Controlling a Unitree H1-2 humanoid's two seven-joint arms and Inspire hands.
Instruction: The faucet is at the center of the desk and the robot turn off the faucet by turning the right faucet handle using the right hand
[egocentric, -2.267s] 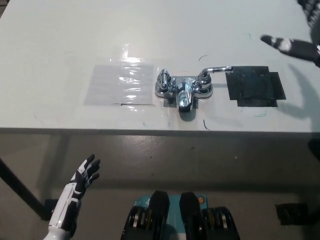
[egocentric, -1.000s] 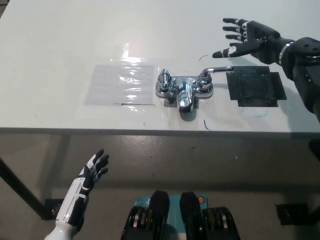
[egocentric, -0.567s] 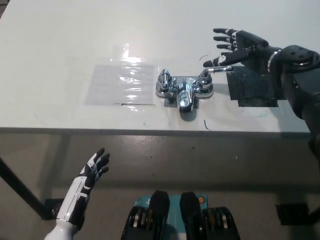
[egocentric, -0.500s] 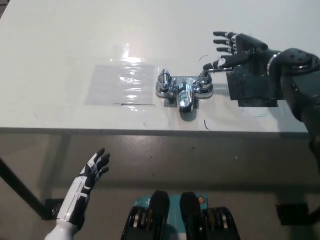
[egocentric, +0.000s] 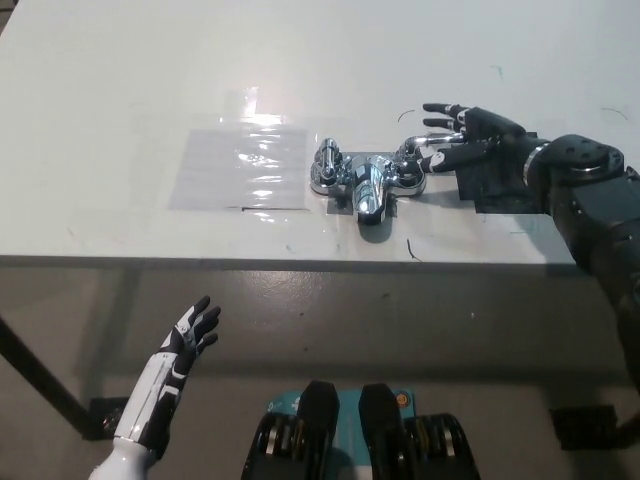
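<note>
Nearest the camera, at the lower left and below the desk edge, the white left hand (egocentric: 183, 345) rests in the air with its fingers spread and nothing in it. Past the front edge of the white desk (egocentric: 120, 80), the chrome faucet (egocentric: 368, 180) sits near the middle of the desktop, its spout pointing toward the robot and its base on a small dark patch. A clear glossy sheet (egocentric: 243, 166) lies flat on the desk just to the left of the faucet, catching glare. On the faucet's left side stands the left faucet handle (egocentric: 328, 157); on its right side is the right faucet handle (egocentric: 425, 147), whose lever reaches out to the right. The black right hand (egocentric: 477, 143) comes in from the right at the same depth, fingers extended toward the faucet and spread rather than curled; its fingertips (egocentric: 436, 157) lie over the lever's outer end, one above and one below it. Whether they actually press on the metal cannot be told, and the hand does not appear closed around the lever. Beneath the hand and wrist lies a black mat (egocentric: 500, 185) taped to the desk, largely covered by the arm.
</note>
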